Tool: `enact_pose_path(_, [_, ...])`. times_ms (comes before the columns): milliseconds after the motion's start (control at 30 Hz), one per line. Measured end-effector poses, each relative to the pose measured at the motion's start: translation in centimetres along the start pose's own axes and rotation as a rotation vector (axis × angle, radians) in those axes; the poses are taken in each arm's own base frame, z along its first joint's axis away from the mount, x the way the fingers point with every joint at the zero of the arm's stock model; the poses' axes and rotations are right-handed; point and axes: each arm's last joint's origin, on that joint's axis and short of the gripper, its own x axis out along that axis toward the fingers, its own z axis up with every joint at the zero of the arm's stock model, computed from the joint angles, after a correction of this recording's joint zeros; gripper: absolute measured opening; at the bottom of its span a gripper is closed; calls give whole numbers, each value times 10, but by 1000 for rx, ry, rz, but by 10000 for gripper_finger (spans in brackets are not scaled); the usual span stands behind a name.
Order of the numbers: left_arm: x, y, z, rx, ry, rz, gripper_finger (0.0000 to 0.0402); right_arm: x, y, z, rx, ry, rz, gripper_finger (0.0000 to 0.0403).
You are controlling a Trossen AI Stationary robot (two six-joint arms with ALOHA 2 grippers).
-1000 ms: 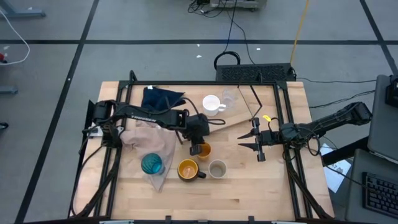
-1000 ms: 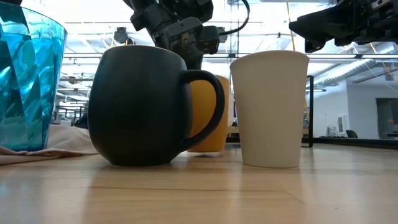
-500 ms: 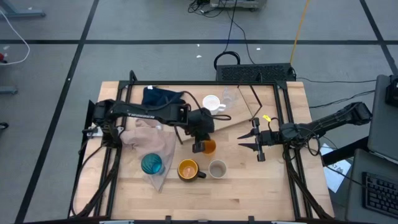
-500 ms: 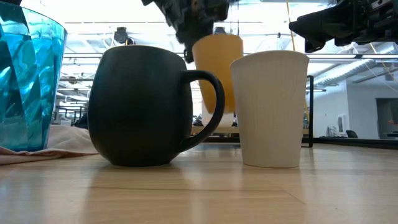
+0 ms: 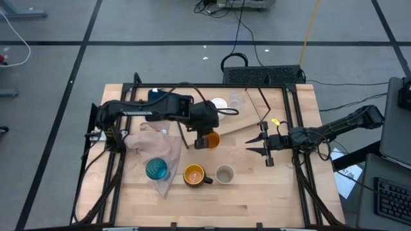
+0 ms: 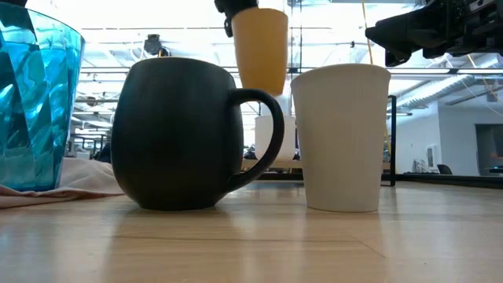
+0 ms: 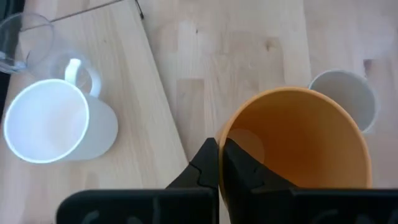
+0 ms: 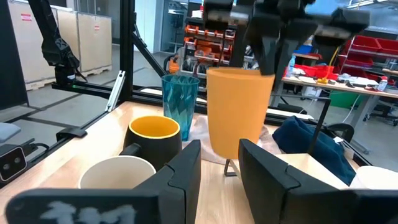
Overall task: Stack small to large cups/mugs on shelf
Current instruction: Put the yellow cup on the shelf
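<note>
Above the wooden desk (image 5: 257, 186), the left end effector (image 5: 200, 140) grips an orange cup (image 5: 210, 138) aloft; the right end effector (image 5: 264, 146) hovers with fingers parted, empty.

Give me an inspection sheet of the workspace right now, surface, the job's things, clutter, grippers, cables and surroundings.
Surface: light wooden table inside a black frame.
Job's things: small orange cup lifted clear of the table; dark mug, grey-beige cup and teal tumbler stand in a row near the front; white mug and clear cup stand at the back on the shelf.
Clutter: dark blue cloth at the back left, pinkish cloth under the tumbler.
Grippers: left gripper shut on the small orange cup's rim; right gripper waits at the table's right, holding nothing.
Cables: cables on the floor behind.
Surroundings: grey floor, laptop at right.
</note>
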Motion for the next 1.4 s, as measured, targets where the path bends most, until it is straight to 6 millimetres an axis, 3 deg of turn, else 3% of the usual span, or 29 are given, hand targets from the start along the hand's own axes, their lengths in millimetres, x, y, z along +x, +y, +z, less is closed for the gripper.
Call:
enact_pose_path(200, [-22,-5,7,10,-7,-4,2,0,0,0,-2,1,0,100])
enact_pose_path(300, [-25,2,4,-3,31,46,2,0,0,0,-2,0,0,100])
enact_pose_path(933, [-38,117,-18,-222,70,151,2,0,0,0,-1,1,1,100])
enact_pose_path(1233, [-49,160,-34,-330,40,83,2,0,0,0,-2,1,1,100])
enact_pose_path(1400, [-50,172,-38,-343,31,101,2,0,0,0,-6,1,1,100])
